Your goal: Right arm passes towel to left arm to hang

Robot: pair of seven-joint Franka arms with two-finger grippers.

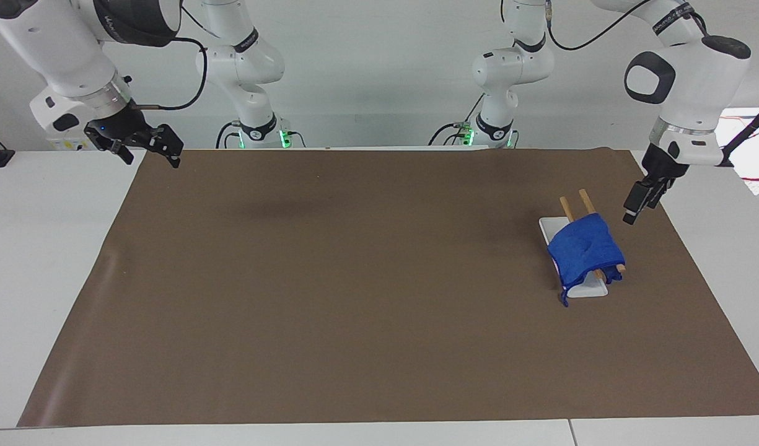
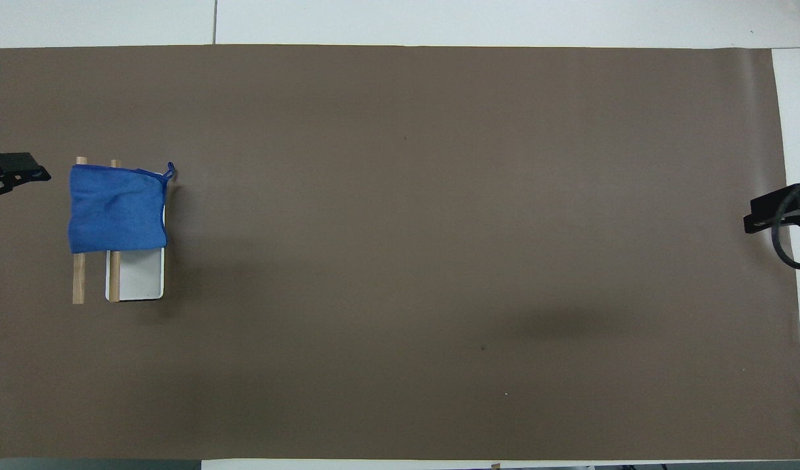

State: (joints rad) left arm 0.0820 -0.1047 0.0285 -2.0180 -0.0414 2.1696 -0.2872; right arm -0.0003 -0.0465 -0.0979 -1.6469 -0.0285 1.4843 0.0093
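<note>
The royal-blue towel (image 1: 585,251) (image 2: 115,209) hangs draped over two wooden rods (image 1: 587,201) (image 2: 78,281) of a small rack with a white base (image 1: 591,289) (image 2: 138,274), toward the left arm's end of the table. Its thin loop (image 2: 171,171) hangs at the corner farthest from the robots. My left gripper (image 1: 632,214) (image 2: 8,189) is open and empty, tilted, in the air beside the rack and clear of the towel. My right gripper (image 1: 175,155) (image 2: 755,219) waits empty over the mat's edge at the right arm's end.
A brown mat (image 1: 354,279) (image 2: 400,261) covers most of the white table. My two white arms' bases (image 1: 255,130) (image 1: 494,127) stand at the robots' edge of the mat.
</note>
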